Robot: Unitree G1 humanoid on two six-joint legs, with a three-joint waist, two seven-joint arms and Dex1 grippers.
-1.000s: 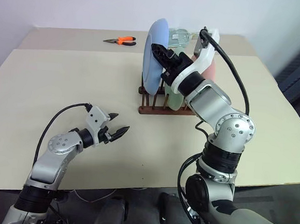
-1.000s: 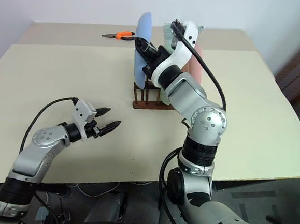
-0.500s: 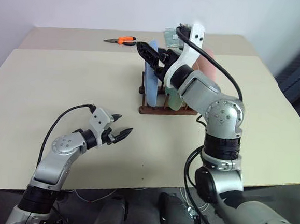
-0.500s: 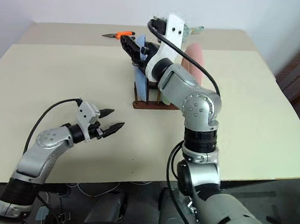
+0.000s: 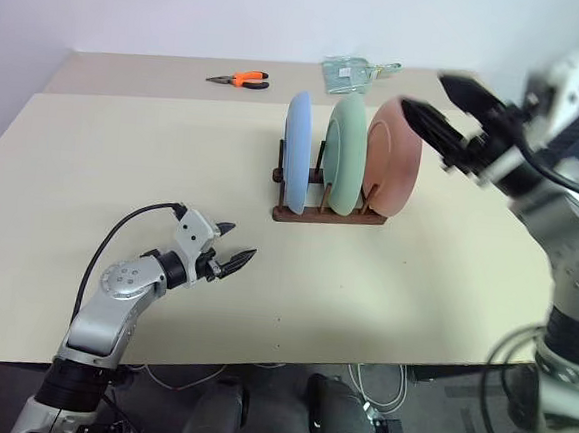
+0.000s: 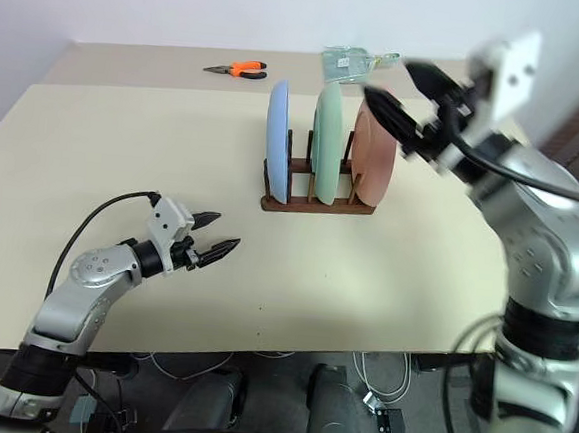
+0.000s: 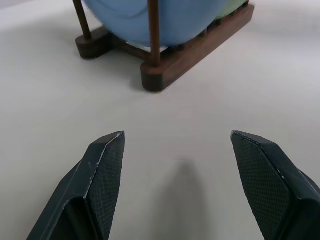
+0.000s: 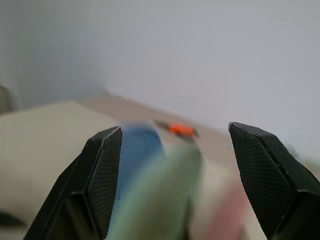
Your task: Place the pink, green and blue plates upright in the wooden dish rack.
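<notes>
1. Three plates stood upright on edge in the wooden dish rack, mid-table: blue plate at the left end, green plate in the middle, pink plate at the right end.
2. Stood in separate slots, apart from one another; lower edges in view, overlapping the rack's near rail.
3. Seen in the left wrist view: one end of the rack and the bottom of the blue plate, upper part cut off by the frame; a sliver of green behind it.
4. Left gripper hovered low over the bare table, near and left of the rack, well apart from it; fingers spread, nothing between them.
5. Right gripper raised above the table, just right of the pink plate and clear of it; blurred, outline hard to make out; fingers parted and empty.
6. In the right wrist view, plates smeared into soft blue, green and pink patches between the spread fingers; no edges readable.
7. Orange-handled pliers lay at the far side of the table, left of the rack.
8. A clear dustpan lay at the far edge behind the rack.
</notes>
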